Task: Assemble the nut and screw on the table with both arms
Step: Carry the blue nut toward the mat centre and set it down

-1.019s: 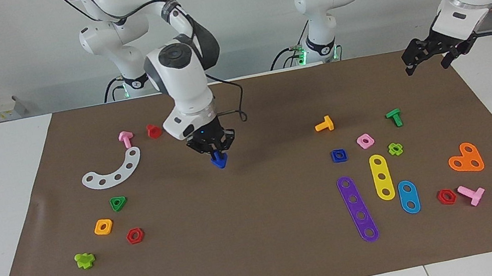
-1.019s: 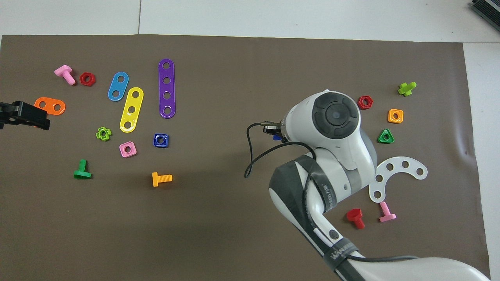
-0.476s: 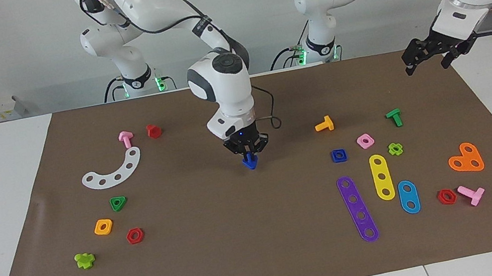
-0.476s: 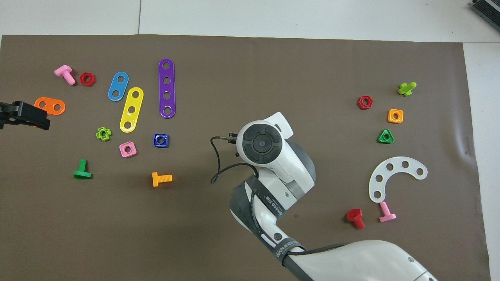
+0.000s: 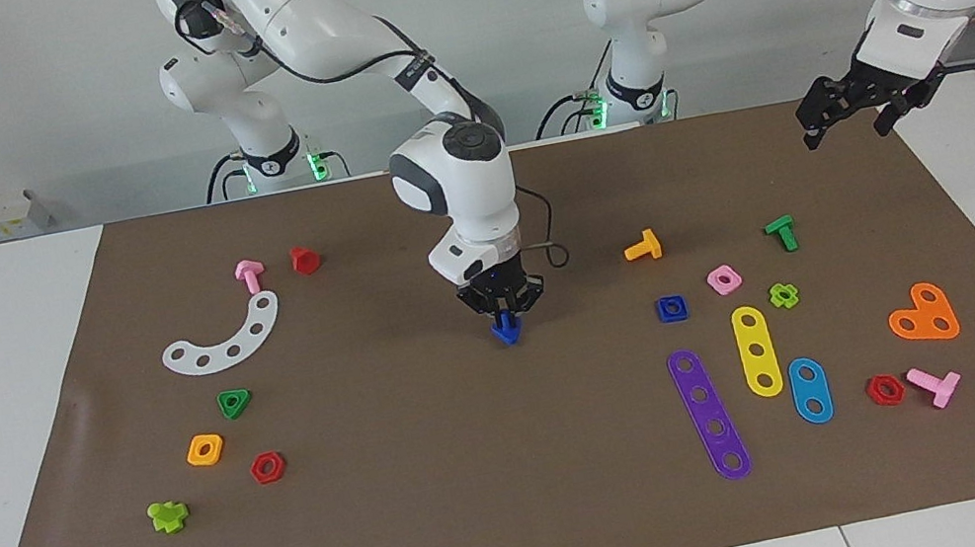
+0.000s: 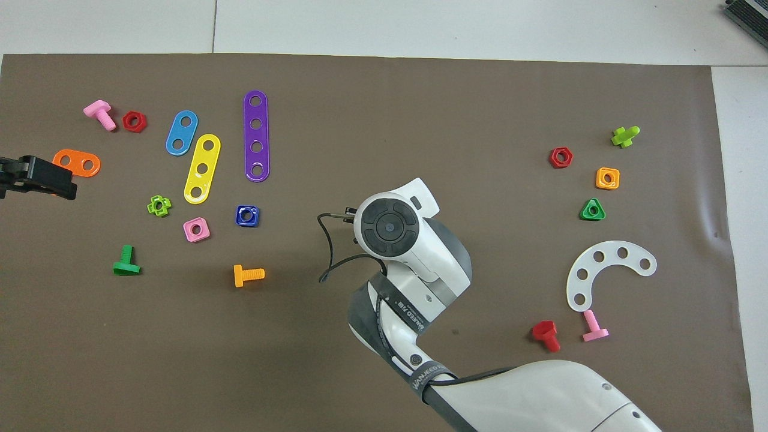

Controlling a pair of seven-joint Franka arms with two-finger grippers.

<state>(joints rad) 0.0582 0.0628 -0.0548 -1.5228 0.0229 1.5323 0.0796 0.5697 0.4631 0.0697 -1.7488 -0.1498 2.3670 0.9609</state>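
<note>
My right gripper [image 5: 503, 307] is shut on the blue screw [image 5: 507, 331], holding it by the shaft with the triangular head pointing down, low over the middle of the brown mat [image 5: 483, 475]. In the overhead view the right arm's wrist [image 6: 389, 223] hides both the gripper and the screw. The blue square nut [image 5: 671, 308] lies flat on the mat toward the left arm's end, and it also shows in the overhead view [image 6: 247, 216]. My left gripper [image 5: 853, 117] waits open and empty in the air over the mat's edge at its own end, also seen in the overhead view [image 6: 37, 180].
Beside the nut lie a pink square nut [image 5: 723, 279], an orange T-shaped screw [image 5: 643, 246], a green screw [image 5: 781, 233] and purple [image 5: 709, 413], yellow [image 5: 756, 350] and blue [image 5: 810, 389] strips. Toward the right arm's end lie a white curved strip [image 5: 226, 338], a green triangular nut [image 5: 234, 402] and an orange square nut [image 5: 205, 450].
My right gripper has carried the blue screw toward the left arm's end of the table, to the mat's middle, and lowered it. The left arm and the nut have not moved.
</note>
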